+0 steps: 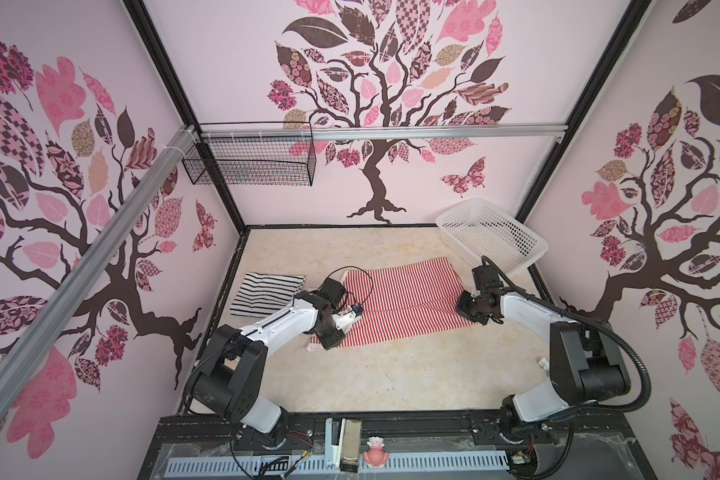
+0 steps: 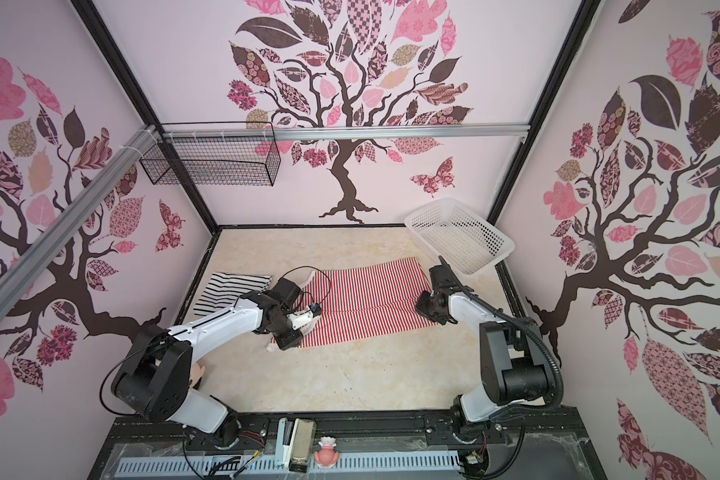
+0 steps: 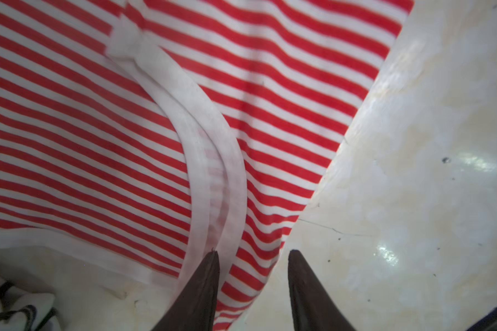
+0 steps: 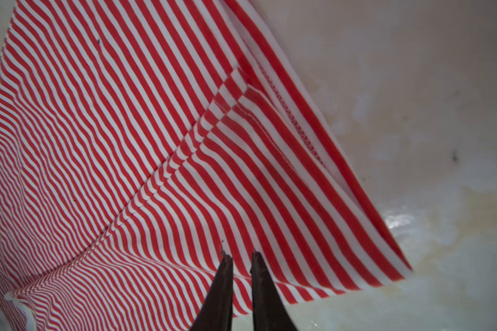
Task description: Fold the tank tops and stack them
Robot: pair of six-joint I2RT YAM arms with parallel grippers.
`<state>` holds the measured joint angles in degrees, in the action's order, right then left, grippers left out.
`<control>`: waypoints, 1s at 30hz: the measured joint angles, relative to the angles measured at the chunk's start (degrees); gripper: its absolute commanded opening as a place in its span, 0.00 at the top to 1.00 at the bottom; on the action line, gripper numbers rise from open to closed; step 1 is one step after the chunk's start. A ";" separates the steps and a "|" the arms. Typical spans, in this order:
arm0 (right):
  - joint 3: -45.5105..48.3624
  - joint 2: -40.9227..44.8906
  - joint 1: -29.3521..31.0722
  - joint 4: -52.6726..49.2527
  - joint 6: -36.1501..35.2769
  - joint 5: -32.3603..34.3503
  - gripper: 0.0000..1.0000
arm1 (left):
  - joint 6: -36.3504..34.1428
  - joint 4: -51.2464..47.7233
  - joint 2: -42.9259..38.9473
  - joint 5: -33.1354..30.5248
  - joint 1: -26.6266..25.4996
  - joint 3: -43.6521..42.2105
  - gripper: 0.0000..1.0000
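The tabletop (image 1: 391,374) carries your red-and-white tank top (image 1: 412,299) mid-scene, its long axis left to right, white-trimmed neck end left, hem right. The folded black-and-white tank top (image 1: 262,291) lies just beside it on the left.

Your left arm (image 1: 267,324) reaches in low. Its left end effector (image 3: 251,252) is moderately open, straddling the near edge.

The right end effector (image 4: 240,253) shows a slim gap over the hem; you cannot tell whether it pinches cloth.
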<state>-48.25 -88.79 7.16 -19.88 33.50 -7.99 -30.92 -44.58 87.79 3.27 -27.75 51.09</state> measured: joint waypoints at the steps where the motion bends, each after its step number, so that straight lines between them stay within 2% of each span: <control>1: 0.11 -0.46 0.15 0.46 0.00 -0.02 0.83 | -0.28 0.28 0.00 -0.68 0.02 -0.96 0.57; 7: 3.04 -1.68 0.48 2.60 0.26 0.13 0.79 | -0.90 3.15 -0.17 -4.28 0.37 -4.94 0.57; 13: 4.79 -0.42 1.05 4.48 1.01 0.63 0.74 | -1.75 4.26 -0.94 -4.20 1.18 -5.84 0.57; 26: 12.28 7.74 1.49 3.72 4.04 -0.04 0.73 | -3.13 1.86 -5.55 -4.31 1.53 -9.01 0.54; 30: 14.27 10.64 3.56 2.34 6.62 -0.13 0.72 | -3.80 -0.46 -8.70 -4.26 1.53 -9.64 0.52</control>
<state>-33.98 -78.15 10.72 -17.54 40.12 -8.12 -34.72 -45.04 79.09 -0.99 -26.22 41.45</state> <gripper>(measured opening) 0.274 0.464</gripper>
